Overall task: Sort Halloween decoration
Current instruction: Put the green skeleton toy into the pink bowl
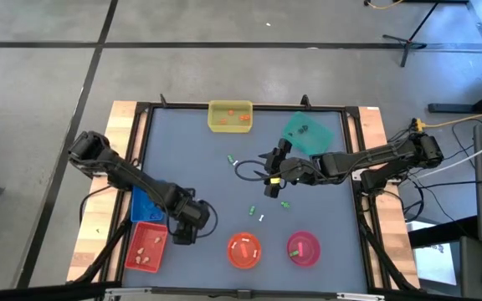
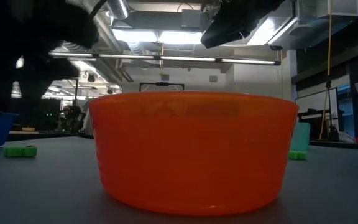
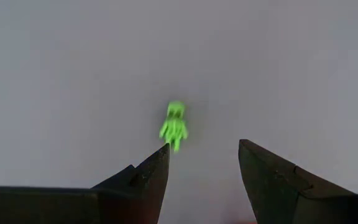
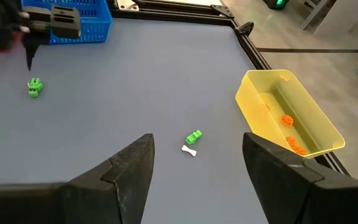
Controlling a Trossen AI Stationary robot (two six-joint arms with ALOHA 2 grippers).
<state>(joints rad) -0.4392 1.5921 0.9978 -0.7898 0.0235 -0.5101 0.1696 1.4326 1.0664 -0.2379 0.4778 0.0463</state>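
The Halloween decoration lies as tiny trinkets on the grey mat. A green figure [image 3: 174, 126] lies flat just ahead of my left gripper [image 3: 204, 146], which points down over the mat's near left [image 1: 192, 219], open and empty. The same figure [image 4: 35, 87] shows in the right wrist view. A green trinket [image 4: 194, 137] and a white bone [image 4: 189, 150] lie ahead of my right gripper [image 4: 197, 140], which hangs open above the mat's middle [image 1: 271, 186]. More green and white bits [image 1: 253, 212] lie near the centre.
A yellow tray [image 1: 230, 115] with orange bits and a green tray [image 1: 308, 134] stand at the far edge. A blue basket [image 1: 143, 205] and a red tray [image 1: 146, 247] are at the near left, an orange bowl [image 1: 243, 249] and a pink bowl [image 1: 303, 247] near the front. My right gripper's dark cable loop [image 1: 248, 172] hangs above mid-mat.
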